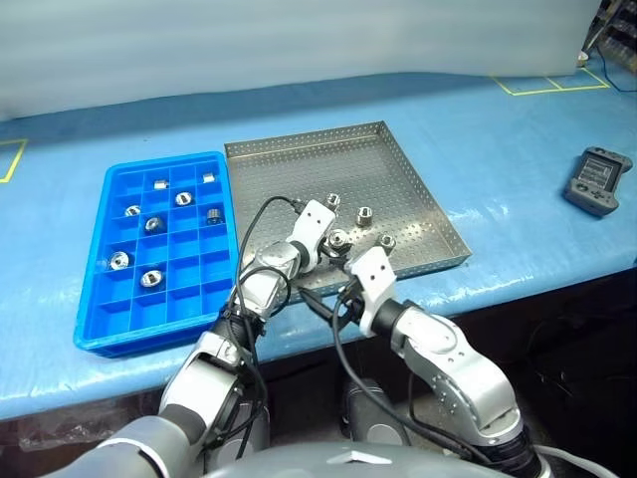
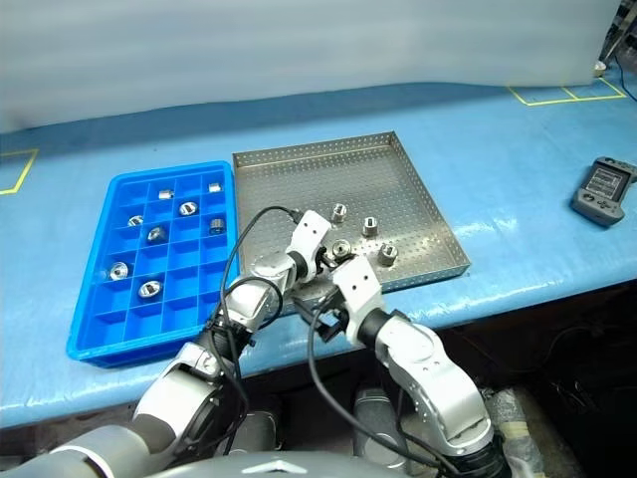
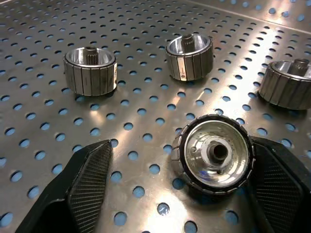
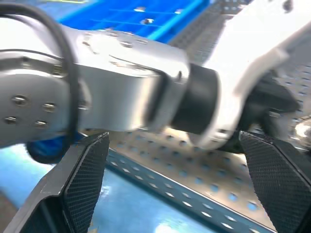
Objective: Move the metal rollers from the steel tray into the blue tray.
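Four rollers (image 3: 91,70) lie on the near part of the steel tray (image 1: 299,164) on the blue worktop (image 1: 498,139); others sit in compartments of the blue tray (image 1: 114,189) beside it. The left pincer (image 3: 160,189) stands wide around one roller, unclosed. The right pincer (image 4: 175,194) is wide, empty, at the tray's near rim.

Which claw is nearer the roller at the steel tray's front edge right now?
Left. The left claw is open around that roller, which sits against one finger. The right claw hangs open just short of the steel tray, beside the left arm.
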Action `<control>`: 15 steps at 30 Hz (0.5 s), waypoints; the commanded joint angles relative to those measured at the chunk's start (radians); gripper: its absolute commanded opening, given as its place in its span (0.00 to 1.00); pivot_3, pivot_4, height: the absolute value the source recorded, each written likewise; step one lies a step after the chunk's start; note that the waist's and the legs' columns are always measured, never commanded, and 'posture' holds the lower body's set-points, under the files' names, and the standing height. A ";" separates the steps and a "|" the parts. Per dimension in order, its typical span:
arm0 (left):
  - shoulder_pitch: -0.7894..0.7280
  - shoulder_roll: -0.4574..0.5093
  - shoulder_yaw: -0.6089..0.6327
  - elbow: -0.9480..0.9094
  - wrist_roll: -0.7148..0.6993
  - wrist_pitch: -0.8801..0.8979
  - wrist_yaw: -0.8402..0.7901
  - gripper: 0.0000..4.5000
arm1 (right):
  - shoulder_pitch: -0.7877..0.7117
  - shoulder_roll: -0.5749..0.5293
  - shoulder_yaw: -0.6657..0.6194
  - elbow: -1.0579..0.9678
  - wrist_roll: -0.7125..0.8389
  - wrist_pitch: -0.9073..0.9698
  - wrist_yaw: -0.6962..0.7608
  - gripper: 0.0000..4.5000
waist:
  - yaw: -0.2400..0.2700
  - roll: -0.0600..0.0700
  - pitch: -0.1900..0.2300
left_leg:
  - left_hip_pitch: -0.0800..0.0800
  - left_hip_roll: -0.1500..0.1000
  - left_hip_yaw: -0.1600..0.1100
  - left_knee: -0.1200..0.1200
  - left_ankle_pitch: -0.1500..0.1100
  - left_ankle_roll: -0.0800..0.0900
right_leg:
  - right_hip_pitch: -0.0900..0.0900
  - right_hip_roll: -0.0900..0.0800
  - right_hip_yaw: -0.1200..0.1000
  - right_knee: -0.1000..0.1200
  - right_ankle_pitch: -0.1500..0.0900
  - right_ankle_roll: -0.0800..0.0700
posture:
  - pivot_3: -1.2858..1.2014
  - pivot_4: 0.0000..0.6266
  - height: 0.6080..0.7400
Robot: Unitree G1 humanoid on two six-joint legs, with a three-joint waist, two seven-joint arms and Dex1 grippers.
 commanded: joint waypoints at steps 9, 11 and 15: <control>0.072 0.007 0.106 -0.212 -0.057 0.026 0.045 0.40 | -0.026 0.005 -0.003 -0.019 0.011 -0.018 0.007 1.00 | 0.001 0.000 0.000 | 0.000 0.000 0.000 0.000 0.000 0.000 | 0.000 0.000 0.000 0.000 0.000 0.000 | 0.47 0.24 1.00; 0.092 0.009 0.131 -0.271 -0.070 0.041 0.064 0.40 | -0.034 0.006 -0.003 -0.014 0.014 -0.017 0.011 1.00 | 0.005 0.000 0.000 | 0.000 0.000 0.000 0.000 0.000 0.000 | -0.001 0.000 0.000 0.001 0.000 0.000 | 0.48 0.24 1.00; 0.178 0.007 0.240 -0.515 -0.118 0.081 0.154 0.40 | -0.068 0.021 0.008 0.012 0.019 -0.018 0.022 1.00 | 0.015 0.000 0.000 | 0.000 0.000 0.000 0.000 0.000 0.000 | 0.000 0.000 0.000 0.001 0.000 0.000 | 0.50 0.24 1.00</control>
